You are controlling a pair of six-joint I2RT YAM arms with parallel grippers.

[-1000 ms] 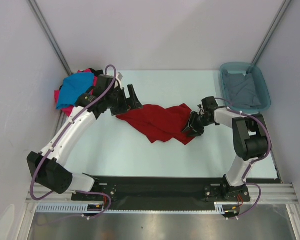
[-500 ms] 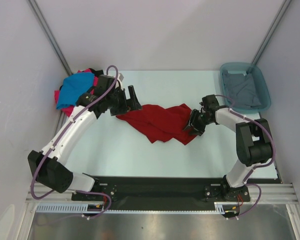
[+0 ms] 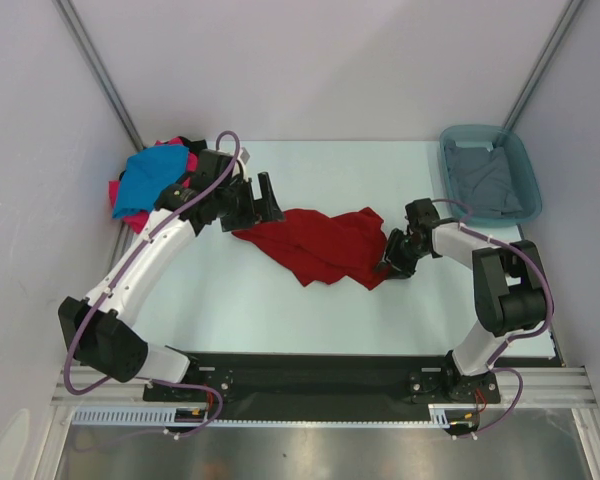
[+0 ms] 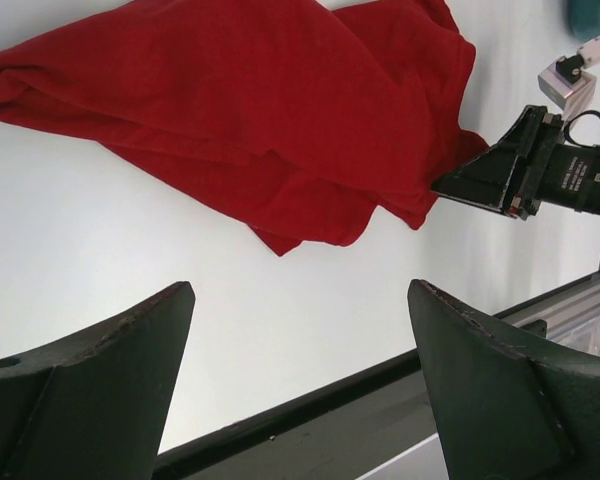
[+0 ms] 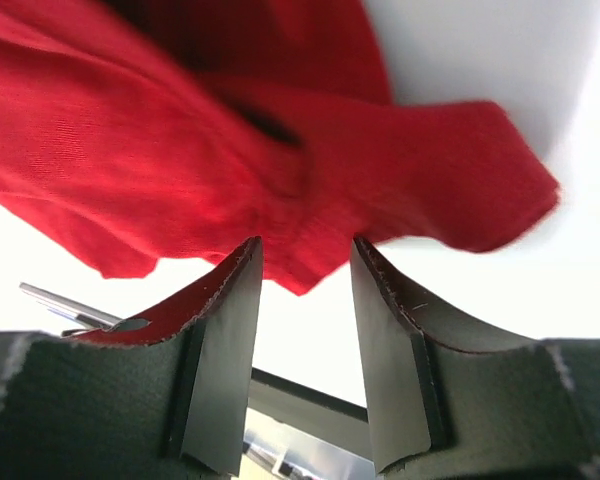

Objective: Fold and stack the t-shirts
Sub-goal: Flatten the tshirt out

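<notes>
The right jaws have slid toward 4 o'clock and stand half-open astride the hem of the dark red t-shirt [image 3: 320, 245], which lies crumpled on the middle of the counter [image 3: 260, 300]. The left jaws gape empty at its 10 o'clock end. Seat the hem deep before pinching.

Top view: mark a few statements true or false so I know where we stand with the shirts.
1. The dark red shirt lies crumpled on the table. True.
2. The left jaws are shut on it. False: they stand wide open and empty.
3. The teal tub holds a grey shirt. True.
4. The blue shirt lies in the tub. False: it lies at the table's far left corner.
5. The right jaws are at the red shirt's right edge. True.
</notes>
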